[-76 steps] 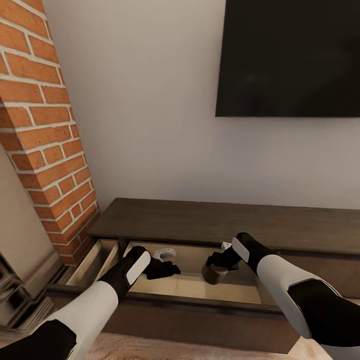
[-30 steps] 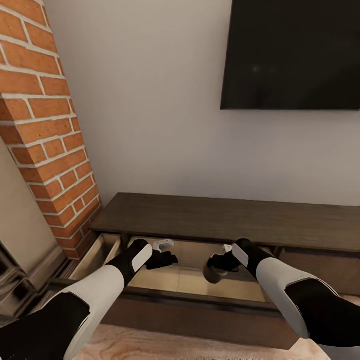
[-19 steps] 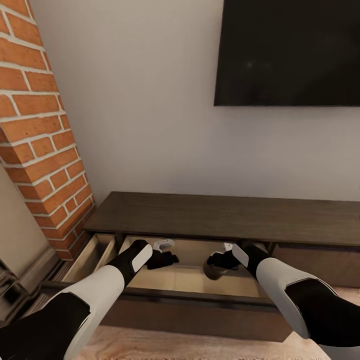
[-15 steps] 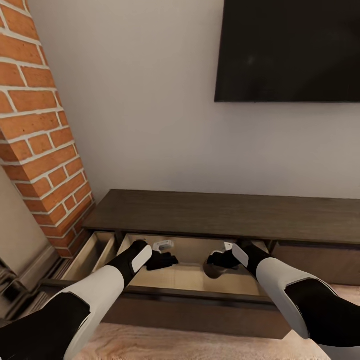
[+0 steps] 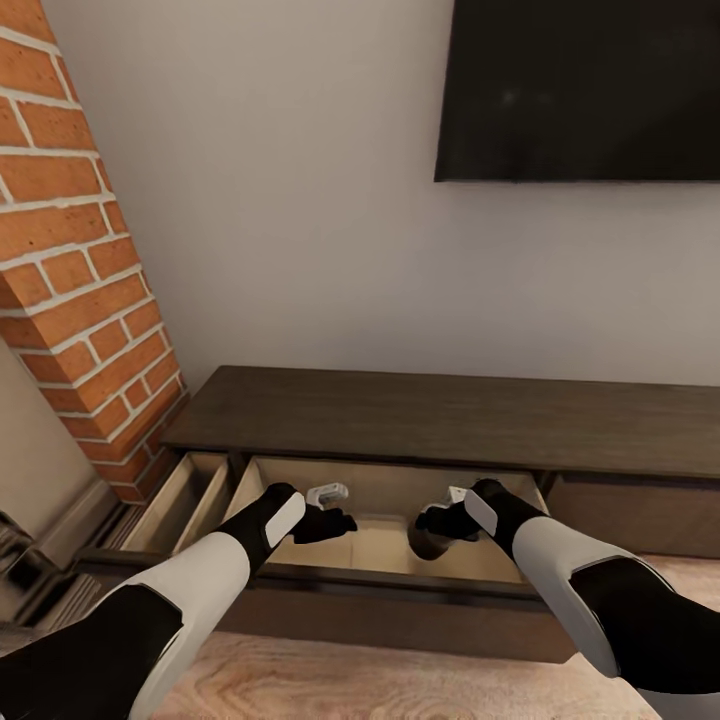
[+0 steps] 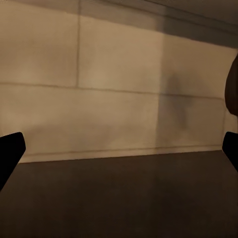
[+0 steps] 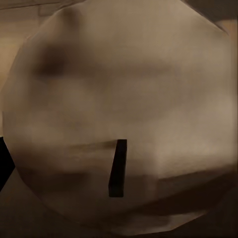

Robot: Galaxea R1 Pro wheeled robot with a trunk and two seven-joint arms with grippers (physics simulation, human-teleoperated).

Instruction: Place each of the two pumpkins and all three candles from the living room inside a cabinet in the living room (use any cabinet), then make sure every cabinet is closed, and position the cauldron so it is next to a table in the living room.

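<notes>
While the left fingers (image 6: 11,153) stay spread and empty, the right fingers (image 5: 437,523) pinch a candle (image 5: 430,541) inside the cabinet (image 5: 380,545) drawer.

Two robot arms wear glossy white forearm shells between black upper sections and black wrists, each wrist bearing a white oval panel. The left gripper (image 5: 335,522) and right gripper (image 5: 432,520) are matte black.

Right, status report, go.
Right gripper shut on a candle over the open cabinet drawer. Left gripper open, empty, over the same drawer. Nothing in the way.
</notes>
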